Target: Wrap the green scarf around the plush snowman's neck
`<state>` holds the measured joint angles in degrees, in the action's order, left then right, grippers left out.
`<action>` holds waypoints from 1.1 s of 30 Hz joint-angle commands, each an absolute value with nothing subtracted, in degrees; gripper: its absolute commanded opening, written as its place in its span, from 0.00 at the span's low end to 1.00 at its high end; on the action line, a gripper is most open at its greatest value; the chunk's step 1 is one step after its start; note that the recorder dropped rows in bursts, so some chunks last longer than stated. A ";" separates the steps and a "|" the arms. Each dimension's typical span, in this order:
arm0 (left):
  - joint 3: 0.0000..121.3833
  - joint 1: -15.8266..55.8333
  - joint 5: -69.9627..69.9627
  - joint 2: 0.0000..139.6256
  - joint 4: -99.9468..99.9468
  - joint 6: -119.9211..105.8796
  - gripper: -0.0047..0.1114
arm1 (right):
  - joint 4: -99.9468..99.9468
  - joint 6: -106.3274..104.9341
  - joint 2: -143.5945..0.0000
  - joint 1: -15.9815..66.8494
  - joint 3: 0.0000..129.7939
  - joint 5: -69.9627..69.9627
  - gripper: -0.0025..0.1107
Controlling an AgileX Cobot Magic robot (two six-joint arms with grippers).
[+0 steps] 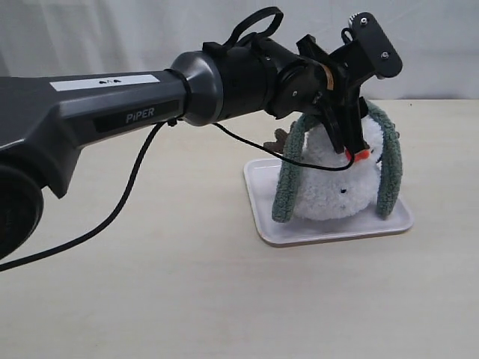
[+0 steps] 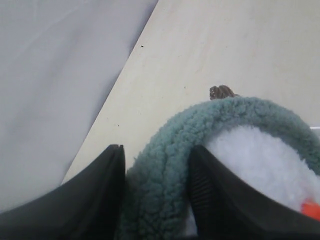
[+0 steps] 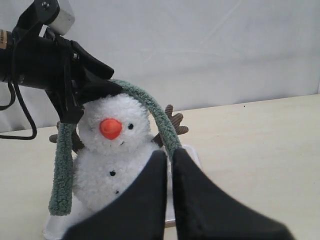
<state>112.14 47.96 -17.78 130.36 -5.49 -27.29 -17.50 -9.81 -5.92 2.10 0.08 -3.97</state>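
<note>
Our left gripper (image 2: 157, 148) has its two fingers spread apart, and the green scarf (image 2: 250, 107) runs between them and fills the gap. This gripper is up by the head of the plush snowman (image 3: 112, 165). The scarf goes over the head like an arch, not round the snowman's neck (image 3: 100, 152). One end hangs down each side, close to the white tray (image 1: 329, 232) the snowman sits on. Our right gripper (image 3: 168, 152) has its fingers pressed together with nothing in them. It is in front of the snowman, well away from the scarf. The tray sits on a pale table (image 1: 150, 299)
</note>
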 commanded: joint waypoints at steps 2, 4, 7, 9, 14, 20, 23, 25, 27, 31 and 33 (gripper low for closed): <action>112.14 47.00 -16.95 131.24 -5.57 -26.72 0.40 | -17.13 -10.28 -6.02 2.10 0.00 -4.28 0.06; 112.14 46.71 -16.95 131.35 -5.39 -26.72 0.40 | -17.13 -10.28 -6.02 2.10 0.00 -4.28 0.06; 112.14 46.71 -17.70 131.25 -5.38 -26.72 0.40 | -17.13 -10.28 -6.02 2.10 0.00 -4.28 0.06; 112.14 46.71 -18.63 130.86 -5.25 -26.72 0.40 | -17.13 -10.15 -6.02 2.10 0.00 -4.28 0.06; 112.14 47.31 -22.29 127.51 -5.16 -25.02 0.40 | -17.13 -9.67 -6.02 2.10 0.00 -4.28 0.06; 112.14 47.31 -31.35 122.75 -4.85 -24.22 0.40 | -17.13 -9.67 -6.02 2.10 0.00 -3.98 0.06; 112.14 47.31 -37.17 120.94 -4.95 -23.53 0.40 | -17.13 -9.67 -6.02 2.10 0.00 -3.82 0.06; 112.14 47.31 -41.65 119.93 -4.82 -22.05 0.40 | -17.13 -9.67 -6.02 2.10 0.00 -3.81 0.06; 112.14 47.31 -45.37 119.33 -3.81 -20.75 0.40 | -17.26 -9.54 -6.02 2.10 0.00 -3.81 0.06; 111.55 47.31 -52.00 118.01 -1.89 -18.47 0.37 | -17.55 -8.72 -6.02 2.10 0.00 -3.81 0.15; 109.70 47.31 -52.38 116.21 -1.61 -17.63 0.31 | -17.55 -8.17 -6.02 2.10 0.00 -3.81 0.20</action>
<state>111.40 47.28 -50.34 118.46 -2.87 -19.84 -17.50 -8.91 -5.92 2.10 0.08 -3.97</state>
